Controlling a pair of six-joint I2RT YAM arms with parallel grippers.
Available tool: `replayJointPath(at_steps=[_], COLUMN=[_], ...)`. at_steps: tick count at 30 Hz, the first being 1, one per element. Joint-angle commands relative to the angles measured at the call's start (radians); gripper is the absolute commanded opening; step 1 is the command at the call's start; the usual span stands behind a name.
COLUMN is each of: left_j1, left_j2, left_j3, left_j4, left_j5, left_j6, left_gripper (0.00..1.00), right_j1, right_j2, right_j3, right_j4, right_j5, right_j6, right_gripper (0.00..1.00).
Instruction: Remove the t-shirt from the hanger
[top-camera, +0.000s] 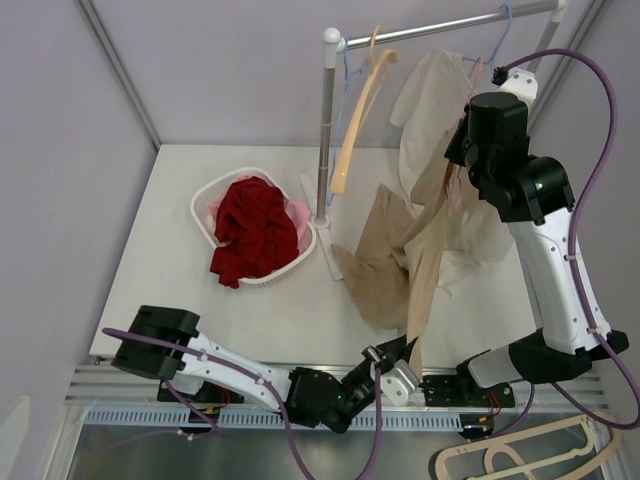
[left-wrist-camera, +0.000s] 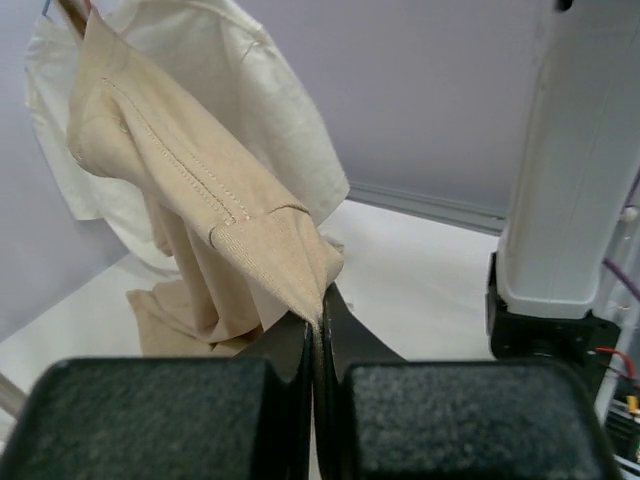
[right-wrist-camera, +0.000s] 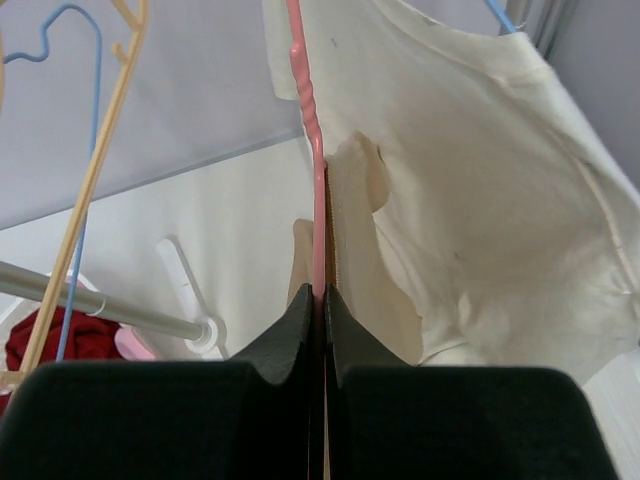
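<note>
Two clamps: left tool (left-wrist-camera: 318, 325) pinches t-shirt (left-wrist-camera: 200, 200) edge, right tool (right-wrist-camera: 322, 297) pinches pink hanger (right-wrist-camera: 308, 110).

Pale lilac-grey walls (top-camera: 60, 150) at left and back, plain, matte. Slim aluminium strut (top-camera: 117, 70) runs diagonally down left corner. White table (top-camera: 180, 300) fills middle, surface smooth. Ribbed metal rail (top-camera: 125, 415) along near edge. Clothes rack (top-camera: 324, 130) stands on table: silver-grey upright post, silver crossbar (top-camera: 440, 27) reaching right. Light soft, even; shadows faint.
</note>
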Motion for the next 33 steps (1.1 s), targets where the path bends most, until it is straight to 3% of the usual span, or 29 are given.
replayJointPath(at_steps=[1, 7, 12, 15, 21, 25, 33], left_j1=[0.013, 0.306, 0.502, 0.577, 0.617, 0.613, 0.61], left_j2=[0.013, -0.046, 0.033, 0.12, 0.126, 0.032, -0.218], left_j3=[-0.015, 0.051, 0.299, 0.489, 0.544, 0.508, 0.628], left_j4=[0.1, -0.227, -0.334, -0.485, -0.592, -0.744, -1.021], left_j5=[0.004, 0.248, 0.346, 0.401, 0.446, 0.484, 0.541], left_j6=[0.027, -0.263, -0.26, -0.286, -0.329, -0.419, -0.399], left_gripper=[0.01, 0.01, 0.01, 0.01, 0.01, 0.01, 0.01], right_j1=[-0.004, 0.084, 0.134, 0.143, 0.143, 0.125, -0.072], right_j2=[0.002, -0.077, -0.189, -0.223, -0.226, -0.11, 0.019], right_j3=[0.092, 0.083, -0.04, -0.068, -0.01, 0.105, 0.193], right_j4=[0.106, 0.014, -0.032, -0.066, -0.069, -0.05, 0.106], right_j5=[-0.001, -0.062, -0.127, -0.177, -0.108, -0.116, -0.374], right_j6=[-0.008, 0.072, 0.131, 0.119, -0.029, -0.156, -0.217], right_gripper=[0.0, 0.0, 0.0, 0.0, 0.0, 0.0, 0.0])
